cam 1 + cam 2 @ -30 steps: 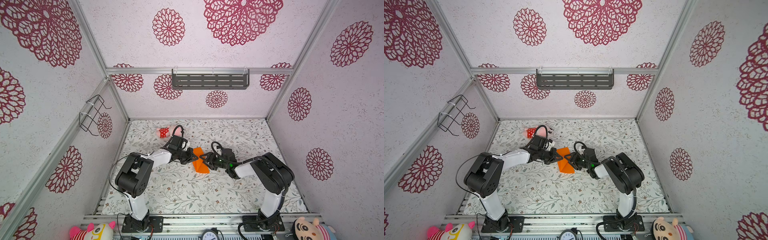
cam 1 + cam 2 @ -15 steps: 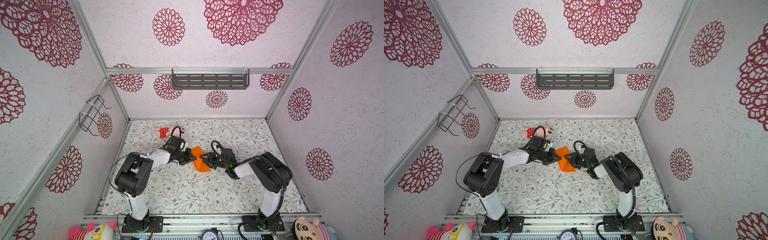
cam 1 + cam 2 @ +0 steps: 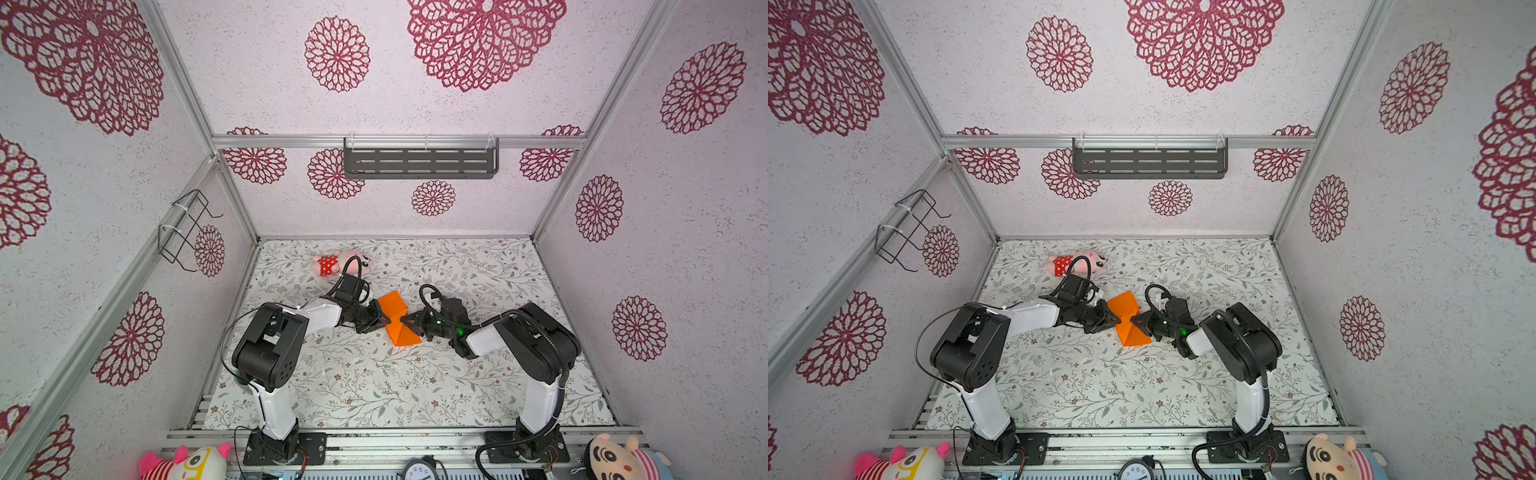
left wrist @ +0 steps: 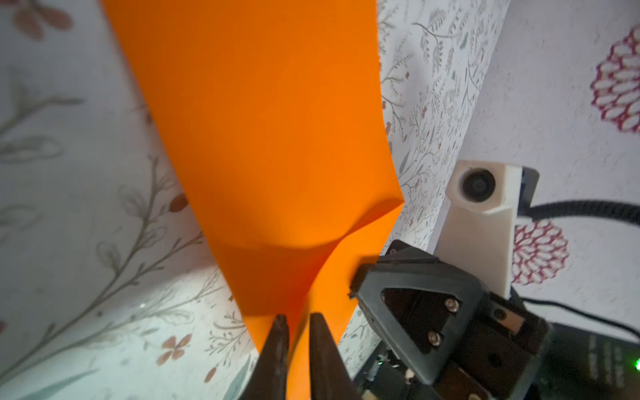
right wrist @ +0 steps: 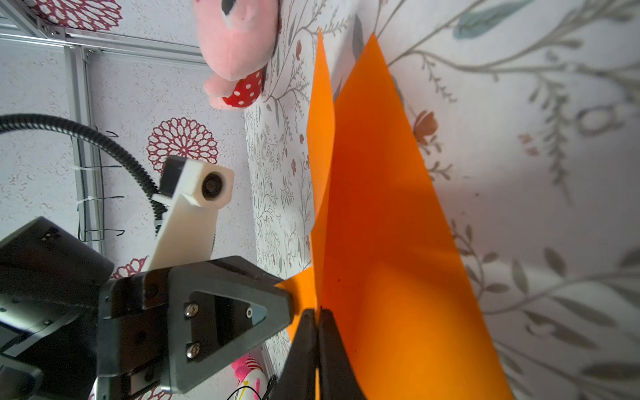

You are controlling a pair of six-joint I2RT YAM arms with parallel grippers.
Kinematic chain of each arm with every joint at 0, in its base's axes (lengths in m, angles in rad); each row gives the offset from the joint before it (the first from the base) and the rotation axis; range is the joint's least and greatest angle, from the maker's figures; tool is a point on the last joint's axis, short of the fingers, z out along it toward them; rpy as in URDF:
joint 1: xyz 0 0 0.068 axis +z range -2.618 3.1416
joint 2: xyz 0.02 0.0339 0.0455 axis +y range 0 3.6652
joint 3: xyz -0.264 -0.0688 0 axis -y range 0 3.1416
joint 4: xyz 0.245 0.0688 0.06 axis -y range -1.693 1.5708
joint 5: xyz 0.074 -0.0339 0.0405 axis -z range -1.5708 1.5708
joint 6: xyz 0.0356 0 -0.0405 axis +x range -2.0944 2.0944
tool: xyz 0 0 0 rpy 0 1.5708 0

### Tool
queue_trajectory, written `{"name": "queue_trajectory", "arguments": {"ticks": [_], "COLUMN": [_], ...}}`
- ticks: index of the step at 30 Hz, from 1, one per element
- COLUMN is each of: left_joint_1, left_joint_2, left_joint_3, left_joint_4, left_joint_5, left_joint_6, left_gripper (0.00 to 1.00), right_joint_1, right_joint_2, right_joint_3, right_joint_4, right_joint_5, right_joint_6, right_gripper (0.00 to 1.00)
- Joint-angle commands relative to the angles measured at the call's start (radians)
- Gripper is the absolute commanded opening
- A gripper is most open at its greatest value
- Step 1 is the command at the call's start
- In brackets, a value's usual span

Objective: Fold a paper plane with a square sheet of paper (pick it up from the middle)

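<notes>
Clamped on the sheet [image 5: 381,225] with the right tool [image 5: 317,318]: in the right wrist view, fingers pressed flat together with a thin line of orange nipped at the tips. Not so with the left tool [image 4: 299,323]: in the left wrist view, fingers a little apart, with an edge of the sheet [image 4: 270,138] running through the gap; cannot tell whether touching either pad.

In both top views, found at the middle of the table [image 3: 374,386], a little toward the back, with the sheet [image 3: 392,306] drawn in at the waist into a bow-tie shape: one lobe toward the back wall, one toward the front. Flanked there from opposite sides, with the left tool [image 3: 383,321] at the left of the waist and the right tool [image 3: 410,325] at the right, tips nearly meeting. Reached with both arms stretched low over the table.

Bent up into two flaps in the right wrist view, not lying flat.

Farther back and to the left, on the table and well apart from the sheet: a pink plush [image 3: 332,264] in red dotted shorts.
</notes>
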Motion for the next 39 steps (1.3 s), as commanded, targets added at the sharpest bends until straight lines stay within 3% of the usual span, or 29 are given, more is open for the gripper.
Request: {"name": "queue_trajectory", "arguments": {"ticks": [1,7,15,18,25,32,36,39], "left_joint_1": [0.008,0.006,-0.022,-0.032,-0.033,-0.021,-0.016,-0.011], "left_joint_2": [-0.053,-0.128,-0.072,-0.046,-0.025,-0.05,-0.057,-0.064], "left_joint_3": [-0.028,-0.15,-0.208,-0.198,-0.185,-0.195,-0.192,-0.189], "left_joint_4": [0.008,0.229,0.49,0.529,0.545,0.533,0.503,0.478], "left_joint_5": [-0.042,0.026,0.105,0.125,0.141,0.123,0.116,0.108], "left_joint_6": [-0.043,-0.204,-0.34,-0.349,-0.356,-0.339,-0.322,-0.305], "left_gripper": [0.38,0.79,0.93,0.86,0.52,0.33,0.21,0.13], "right_joint_1": [0.004,0.004,0.003,0.003,0.003,-0.002,-0.004,-0.013], "right_joint_2": [-0.038,-0.078,-0.07,-0.062,-0.049,-0.042,-0.046,-0.062], "right_joint_3": [0.022,0.016,0.015,0.013,0.002,-0.01,-0.013,-0.02], "right_joint_4": [0.006,0.04,0.113,0.133,0.156,0.147,0.117,0.087], "right_joint_5": [0.023,0.054,0.053,0.052,0.053,0.057,0.059,0.064], "right_joint_6": [-0.016,0.037,0.137,0.169,0.209,0.202,0.184,0.154], "right_gripper": [0.06,0.06,0.07,0.07,0.07,0.09,0.15,0.25]}}
